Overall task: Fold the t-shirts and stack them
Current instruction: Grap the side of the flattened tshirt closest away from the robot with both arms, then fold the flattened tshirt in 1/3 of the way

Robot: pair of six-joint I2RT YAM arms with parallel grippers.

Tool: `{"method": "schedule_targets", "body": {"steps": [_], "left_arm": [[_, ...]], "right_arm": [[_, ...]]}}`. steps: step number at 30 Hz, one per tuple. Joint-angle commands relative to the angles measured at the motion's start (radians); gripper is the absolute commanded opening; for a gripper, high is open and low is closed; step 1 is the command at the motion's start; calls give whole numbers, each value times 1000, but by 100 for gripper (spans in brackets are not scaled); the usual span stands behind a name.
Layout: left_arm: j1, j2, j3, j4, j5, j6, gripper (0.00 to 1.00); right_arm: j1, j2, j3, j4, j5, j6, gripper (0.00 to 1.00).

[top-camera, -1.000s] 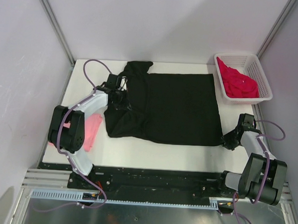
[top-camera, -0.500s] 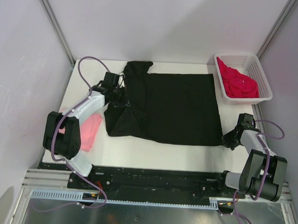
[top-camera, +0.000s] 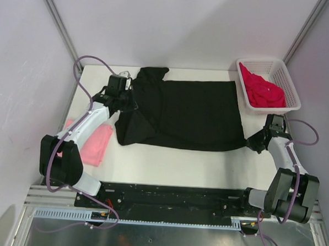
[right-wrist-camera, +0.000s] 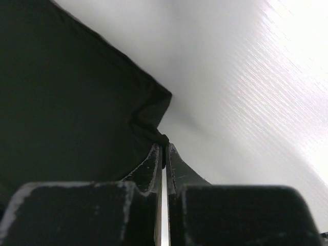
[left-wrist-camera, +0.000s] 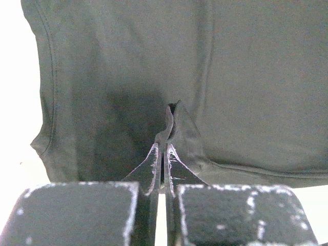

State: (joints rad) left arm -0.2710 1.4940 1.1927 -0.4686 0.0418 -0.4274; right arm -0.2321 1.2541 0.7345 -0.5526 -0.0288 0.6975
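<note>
Black tee (top-camera: 192,113) spread flat on worktop (top-camera: 168,162), beside basket (top-camera: 291,88). Left pincer (left-wrist-camera: 164,148) clenched on tee fold at end far from basket; right pincer (right-wrist-camera: 164,147) clenched on corner near basket. Red tee (top-camera: 262,92) inside basket.

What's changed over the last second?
The right gripper shut its jaws on the near right corner of the black t-shirt. Both arms drew away from their bases, dragging its near edge back. The left gripper kept its grip. The pink t-shirt, red t-shirt and basket stayed put.
</note>
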Motion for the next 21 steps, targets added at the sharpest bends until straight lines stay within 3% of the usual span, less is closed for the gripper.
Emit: {"method": "schedule_targets", "body": {"steps": [1,21], "left_arm": [[-3,-10,77,18,-54,-11,0],[28,121,245,-1,-114,-5,0]], "right_arm": [[14,27,83,8,-6,-13,0],[69,317,286,117,27,-29,0]]}}
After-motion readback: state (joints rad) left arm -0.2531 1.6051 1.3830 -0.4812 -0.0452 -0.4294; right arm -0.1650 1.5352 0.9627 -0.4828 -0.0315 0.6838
